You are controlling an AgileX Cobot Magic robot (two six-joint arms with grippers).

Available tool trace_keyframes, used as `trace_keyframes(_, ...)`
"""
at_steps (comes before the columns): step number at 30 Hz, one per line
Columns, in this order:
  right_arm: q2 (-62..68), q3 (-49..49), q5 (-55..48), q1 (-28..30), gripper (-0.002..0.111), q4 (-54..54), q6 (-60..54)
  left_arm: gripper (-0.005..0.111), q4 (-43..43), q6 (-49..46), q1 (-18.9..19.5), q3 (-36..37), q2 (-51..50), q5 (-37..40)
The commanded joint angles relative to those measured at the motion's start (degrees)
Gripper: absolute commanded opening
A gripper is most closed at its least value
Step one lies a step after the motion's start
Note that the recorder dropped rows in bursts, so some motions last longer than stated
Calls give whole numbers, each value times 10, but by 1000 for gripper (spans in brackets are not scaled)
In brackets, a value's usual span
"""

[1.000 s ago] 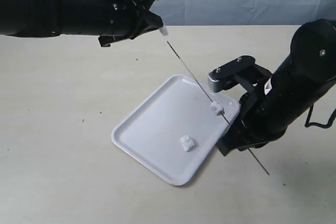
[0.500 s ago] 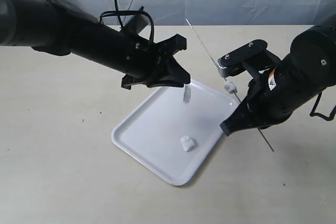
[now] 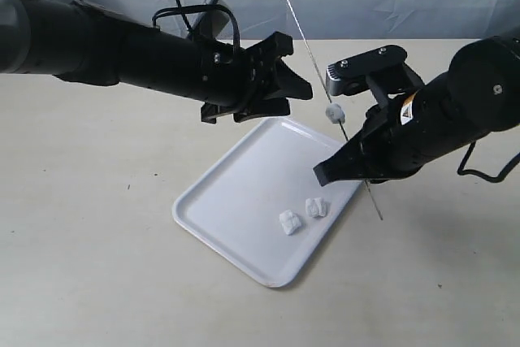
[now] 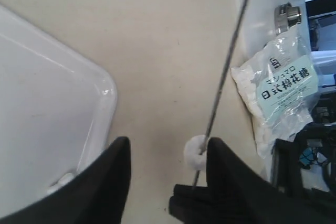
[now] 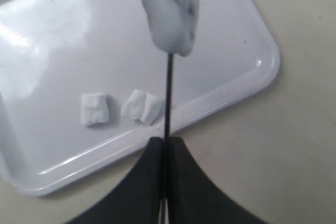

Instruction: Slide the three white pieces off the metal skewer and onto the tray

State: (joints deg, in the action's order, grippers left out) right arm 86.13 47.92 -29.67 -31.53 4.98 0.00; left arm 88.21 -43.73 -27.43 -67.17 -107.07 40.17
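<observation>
Right gripper (image 3: 360, 175): claw clamped on the metal skewer (image 3: 313, 58) low on the rod, with the fingers (image 5: 152, 177) pressed together around it. The skewer is raised above the right side of the tray (image 3: 236, 188) and is tilted, with its top leaning far and left.

Skewered white piece (image 3: 333, 111): one lump sits on the rod, above the grip.

Left gripper (image 3: 296, 67): claw spread open and holding nothing. It is in the air over the tray's far edge, just left of the skewered lump, and contact cannot be confirmed.

Loose white pieces: two lie on the tray near its right rim, one (image 3: 288, 222) nearer and the other (image 3: 317, 207) just beside it.

Tray: lies flat on the table (image 3: 97, 233).

Marshmallow bag (image 4: 278, 93): lies on the table in the left wrist view.
</observation>
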Motion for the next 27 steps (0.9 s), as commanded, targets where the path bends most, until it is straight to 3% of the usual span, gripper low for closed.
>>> trace_keyframes(1, 5, -2, 37, 1, -1, 81, -54, 45, 37, -33, -2, 2, 1, 23)
trace_keyframes(12, 30, 44, 30, 1, -1, 107, -75, 44, 46, -33, -2, 2, 1, 35)
trace_keyframes(21, 44, 50, 26, 1, -1, 94, -79, 21, 33, -33, -2, 2, 1, 26)
trace_keyframes(27, 44, 50, 38, 1, -1, 92, -79, 20, 30, -33, -2, 2, 1, 32)
